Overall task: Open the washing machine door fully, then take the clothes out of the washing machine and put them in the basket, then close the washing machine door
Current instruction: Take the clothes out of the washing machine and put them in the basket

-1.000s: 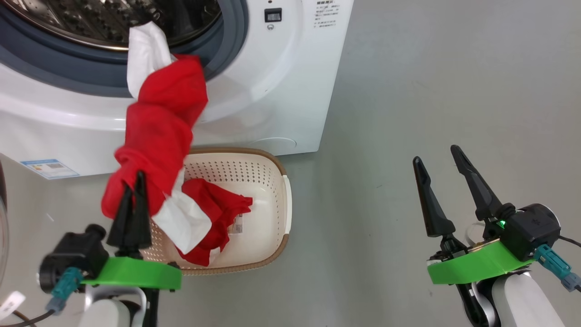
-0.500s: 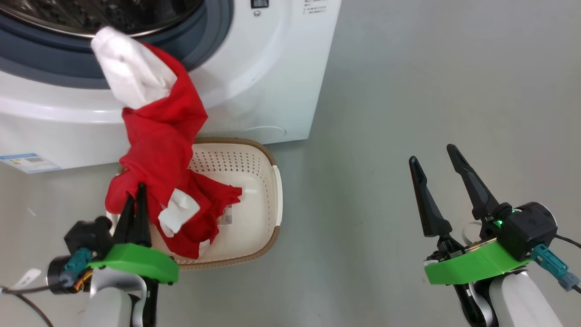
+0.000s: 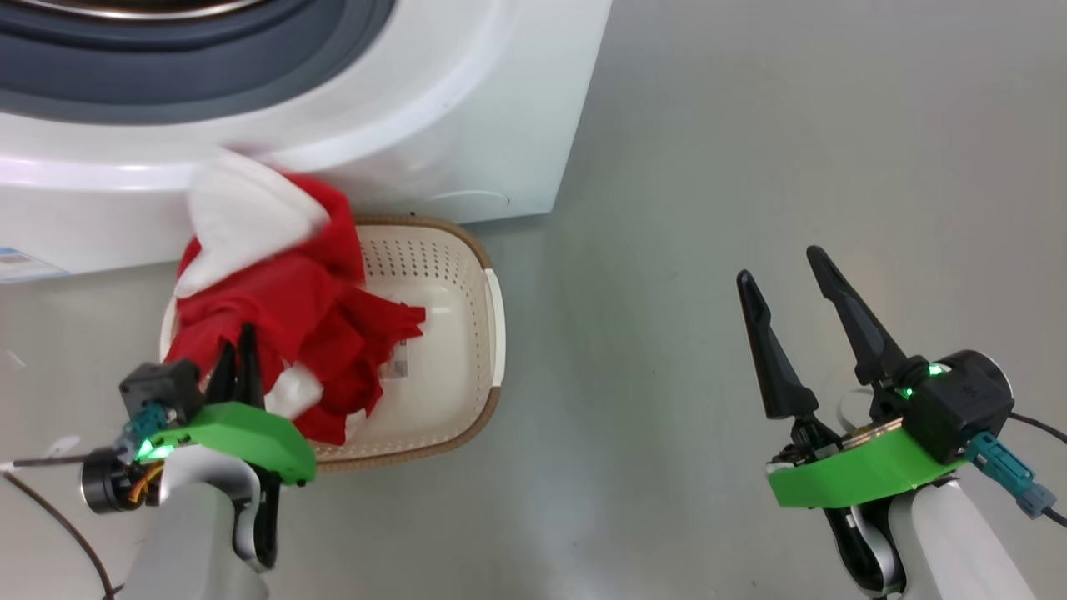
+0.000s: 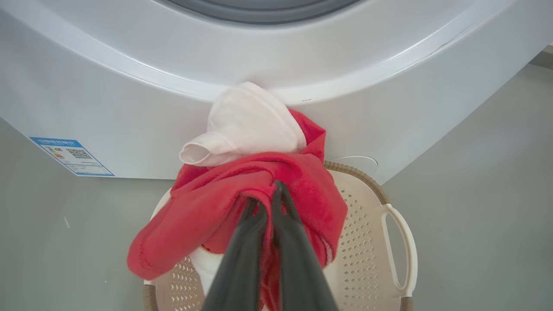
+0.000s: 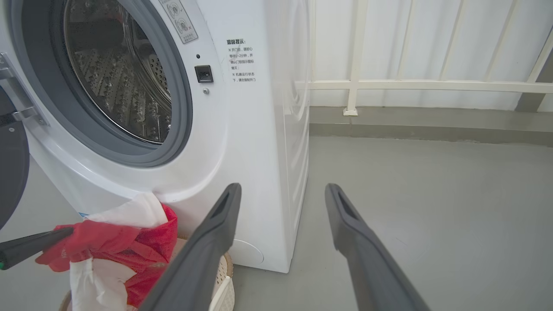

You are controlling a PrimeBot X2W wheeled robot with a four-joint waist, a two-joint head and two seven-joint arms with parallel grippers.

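Clothes, now dropped clear of the washing machine opening, hang bunched over the basket, its left half, pinched in the closed left gripper directly above; the right gripper, spread and empty, stands well apart.

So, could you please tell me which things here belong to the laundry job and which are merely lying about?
Belonging to the job: clothes, pinched in the shut left gripper; basket; washing machine; washing machine door.

Just lying about: white railing; blue label; right gripper, open and holding nothing.
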